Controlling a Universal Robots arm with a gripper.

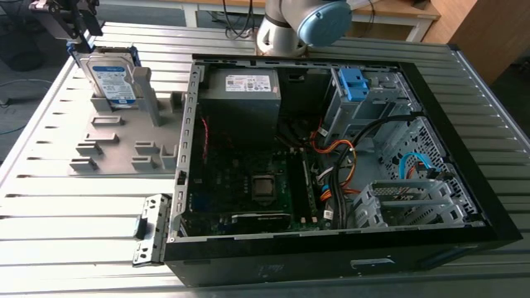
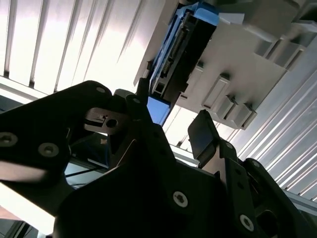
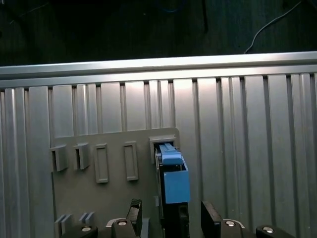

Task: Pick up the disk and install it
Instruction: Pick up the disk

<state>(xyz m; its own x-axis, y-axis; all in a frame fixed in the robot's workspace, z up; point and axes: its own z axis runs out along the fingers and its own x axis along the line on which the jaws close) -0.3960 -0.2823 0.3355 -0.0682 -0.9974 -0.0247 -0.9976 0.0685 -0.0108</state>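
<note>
The disk [image 1: 112, 76] stands on edge in a slot of the grey holder plate [image 1: 124, 146] at the exterior view's upper left, its white-and-blue label facing the camera and blue rails along its edges. My gripper [image 1: 79, 37] hangs just above and behind its top edge. In the first wrist view the disk [image 3: 173, 181] lies edge-on in line with the gap between my two black fingers [image 3: 210, 217]. The second wrist view shows the disk [image 2: 181, 49] a short way beyond my fingertips [image 2: 202, 131]. The gripper is open and touches nothing.
An open black computer case [image 1: 331, 248] takes up the middle and right of the ribbed metal table [image 1: 66, 217]. Inside are a grey box with a white sticker [image 1: 244, 87], a small blue bracket [image 1: 352, 84] in the drive cage, cables and a motherboard. The holder has several raised blocks [image 1: 145, 149].
</note>
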